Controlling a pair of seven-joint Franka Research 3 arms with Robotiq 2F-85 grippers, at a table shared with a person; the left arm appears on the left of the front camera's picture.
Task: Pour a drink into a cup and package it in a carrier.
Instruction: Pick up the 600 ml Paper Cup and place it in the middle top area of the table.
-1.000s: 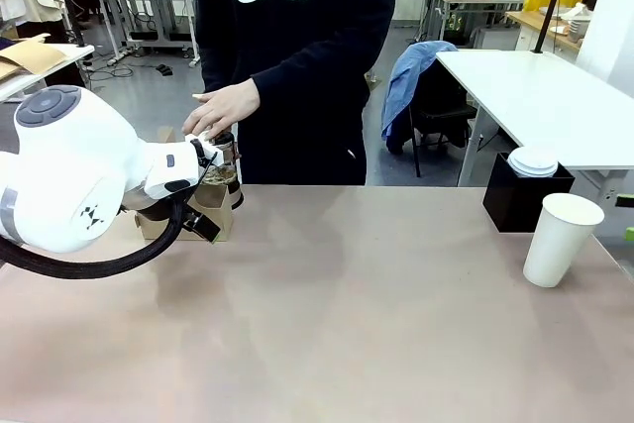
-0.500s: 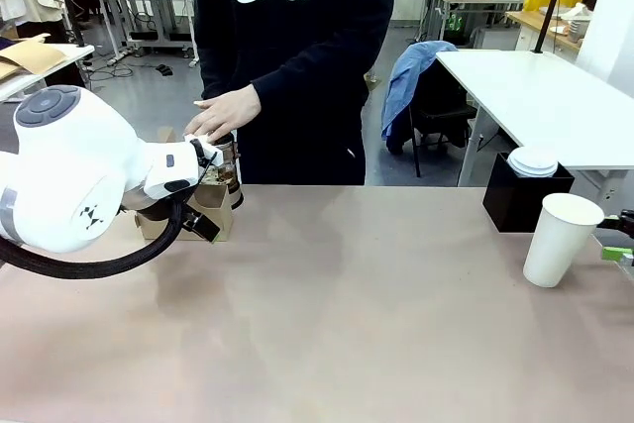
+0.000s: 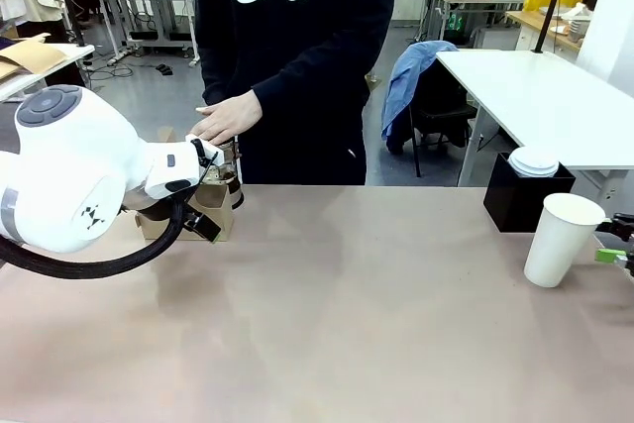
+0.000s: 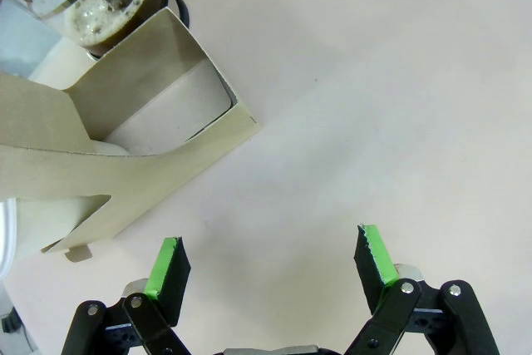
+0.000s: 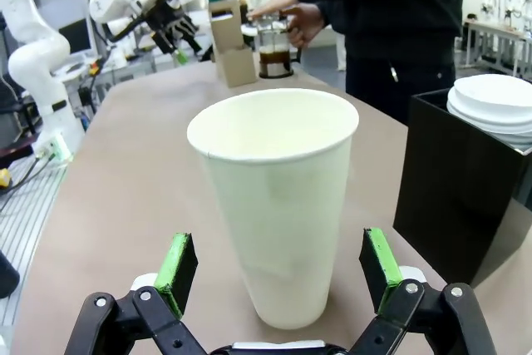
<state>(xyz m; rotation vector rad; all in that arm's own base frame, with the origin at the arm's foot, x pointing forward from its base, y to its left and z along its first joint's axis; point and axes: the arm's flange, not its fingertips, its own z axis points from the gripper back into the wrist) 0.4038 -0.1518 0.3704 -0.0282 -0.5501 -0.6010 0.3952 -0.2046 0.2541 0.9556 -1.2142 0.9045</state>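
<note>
1 tall, tapered white cup [image 5: 274,189] stands before the spread right pincer [image 5: 276,243]; left pincer [image 4: 270,243] spread.

L gripper [image 4: 270,257] & R gripper [image 5: 276,262] both w/ jaws spread wide, L arm [image 3: 69,175] bent.

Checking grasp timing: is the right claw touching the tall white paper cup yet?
Apart. Right wrist view: a clear gap separates each green pad of the right claw from the tall white paper cup.
</note>
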